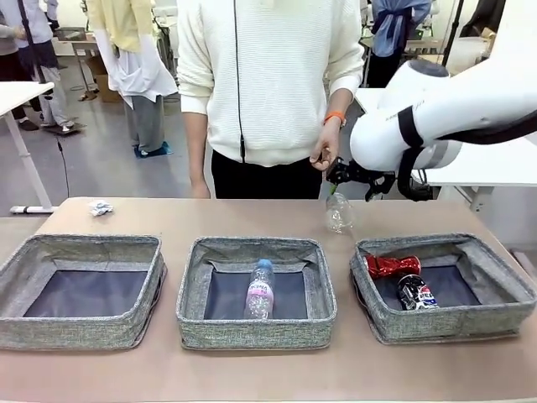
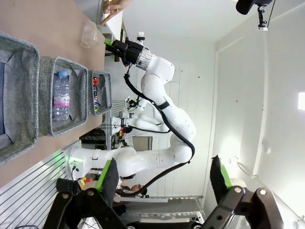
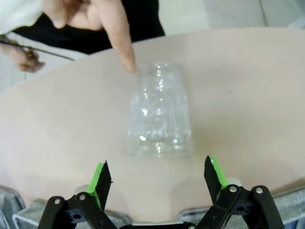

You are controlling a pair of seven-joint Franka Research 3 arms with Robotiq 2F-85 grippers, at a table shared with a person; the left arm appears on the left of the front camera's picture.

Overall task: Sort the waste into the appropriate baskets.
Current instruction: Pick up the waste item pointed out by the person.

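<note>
The clear thin plastic container (image 1: pixel 339 213) stands on the table behind the middle basket (image 1: pixel 252 246) and right basket (image 1: pixel 470 245). My right gripper (image 1: pixel 337 181) hovers above it and slightly to its basket side, open; in the right wrist view the container (image 3: pixel 159 117) lies ahead of the open gripper (image 3: pixel 157 175). A person's hand hangs above and beyond its far end. The pink-labelled bottle (image 1: pixel 260 290) lies in the middle basket. The red can (image 1: pixel 393 266) and Pepsi can (image 1: pixel 416 294) lie in the right basket. The paper wad (image 1: pixel 101 208) sits far left. My left gripper (image 2: pixel 163 175) is open, held high.
The left basket (image 1: pixel 84 245) holds nothing. The person stands at the far table edge, a hand (image 1: pixel 325 156) hanging close to my right gripper. Bare tabletop runs between the paper wad and the container.
</note>
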